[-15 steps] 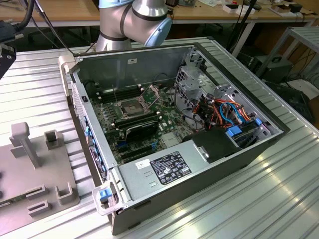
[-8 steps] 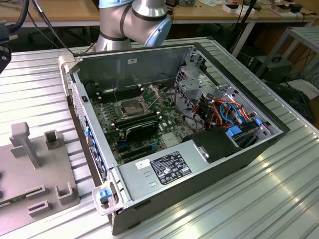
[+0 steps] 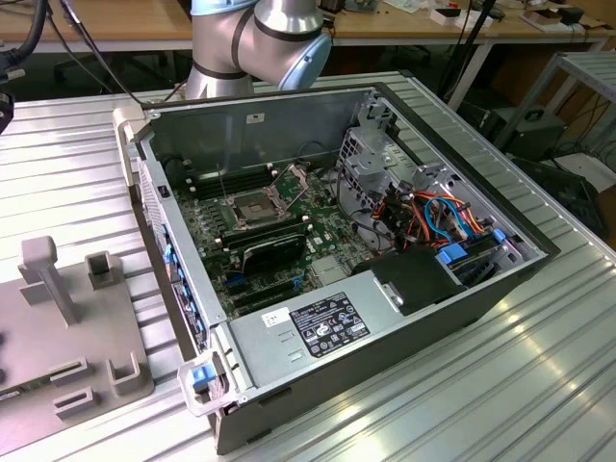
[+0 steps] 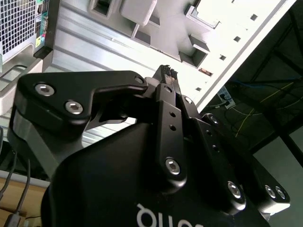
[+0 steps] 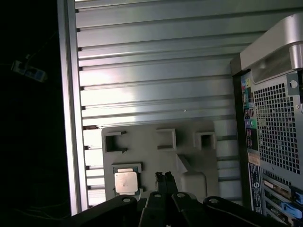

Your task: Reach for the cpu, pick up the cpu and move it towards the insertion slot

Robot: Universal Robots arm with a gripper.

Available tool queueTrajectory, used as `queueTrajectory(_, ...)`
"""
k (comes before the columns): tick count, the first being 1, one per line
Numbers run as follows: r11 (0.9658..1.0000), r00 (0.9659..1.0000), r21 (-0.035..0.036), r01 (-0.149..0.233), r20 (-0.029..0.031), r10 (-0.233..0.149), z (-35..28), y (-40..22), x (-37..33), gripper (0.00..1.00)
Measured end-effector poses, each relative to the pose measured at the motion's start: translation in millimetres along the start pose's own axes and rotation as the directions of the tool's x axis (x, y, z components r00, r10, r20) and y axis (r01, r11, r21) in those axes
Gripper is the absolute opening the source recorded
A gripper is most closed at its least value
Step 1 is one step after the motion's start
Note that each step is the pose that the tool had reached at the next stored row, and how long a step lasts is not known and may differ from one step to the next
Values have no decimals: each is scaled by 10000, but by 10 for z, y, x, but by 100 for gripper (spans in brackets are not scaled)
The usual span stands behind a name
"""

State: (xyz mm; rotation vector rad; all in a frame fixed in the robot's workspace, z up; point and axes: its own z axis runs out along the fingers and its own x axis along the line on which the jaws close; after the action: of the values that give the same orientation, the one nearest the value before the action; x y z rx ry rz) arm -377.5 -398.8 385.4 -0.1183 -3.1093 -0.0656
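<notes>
The cpu [image 5: 126, 182], a small pale square chip, lies in a square pocket of the grey plastic fixture [image 5: 156, 161] in the first wrist view. My gripper [image 5: 164, 177] hangs above the fixture, off to one side of the cpu and not touching it. Its black fingers [image 4: 166, 75] are pressed together with nothing between them, as both wrist views show. The insertion slot [image 3: 252, 207], a square socket with a shiny metal frame and a raised wire lever, sits on the motherboard inside the open computer case [image 3: 289, 337] in the exterior view.
The fixture [image 3: 58, 327] with its upright posts stands on the ribbed metal table [image 3: 539, 385] at the exterior view's left, next to the case. The arm's base [image 3: 255, 38] rises behind the case. Drive cages and coloured cables [image 3: 433, 217] fill the case's right half.
</notes>
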Motion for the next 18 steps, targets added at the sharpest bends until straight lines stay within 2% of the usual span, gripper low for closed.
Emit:
queueTrajectory(13,10000,10000,6,-3,-72,3,13,-10,117,11)
queueTrajectory(18,10000,10000,7,-3,-85,3,19,-16,189,11)
